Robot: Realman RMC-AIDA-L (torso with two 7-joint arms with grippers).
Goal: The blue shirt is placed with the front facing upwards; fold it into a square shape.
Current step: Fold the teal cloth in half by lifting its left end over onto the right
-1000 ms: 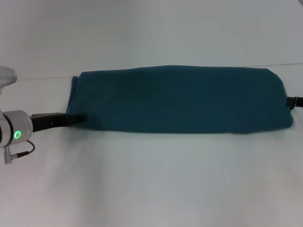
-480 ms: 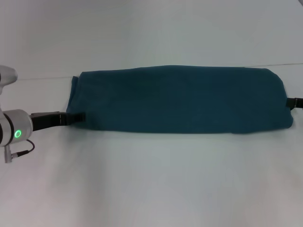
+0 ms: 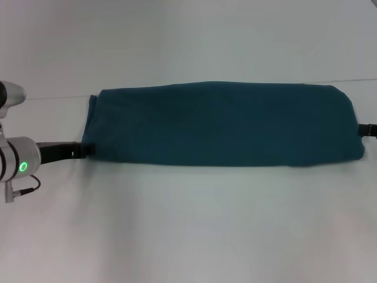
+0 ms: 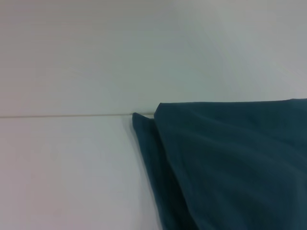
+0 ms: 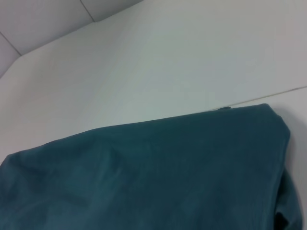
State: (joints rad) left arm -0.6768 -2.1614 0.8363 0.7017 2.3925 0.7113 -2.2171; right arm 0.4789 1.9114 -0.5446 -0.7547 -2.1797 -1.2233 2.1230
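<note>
Left tool (image 3: 89, 150) withdrawn to edge of blue shirt (image 3: 224, 125); right tool (image 3: 367, 130) unmoved. We cannot tell either tool's state. Shirt: long band on table (image 3: 188, 224); crosswise folds remain.

My left gripper (image 3: 88, 150) sits low at the left side of the frame. My right gripper (image 3: 364, 130) peeks in at the right edge.

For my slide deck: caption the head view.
Blue shirt folded into a long band on a white table, left gripper and right gripper at its ends.
</note>
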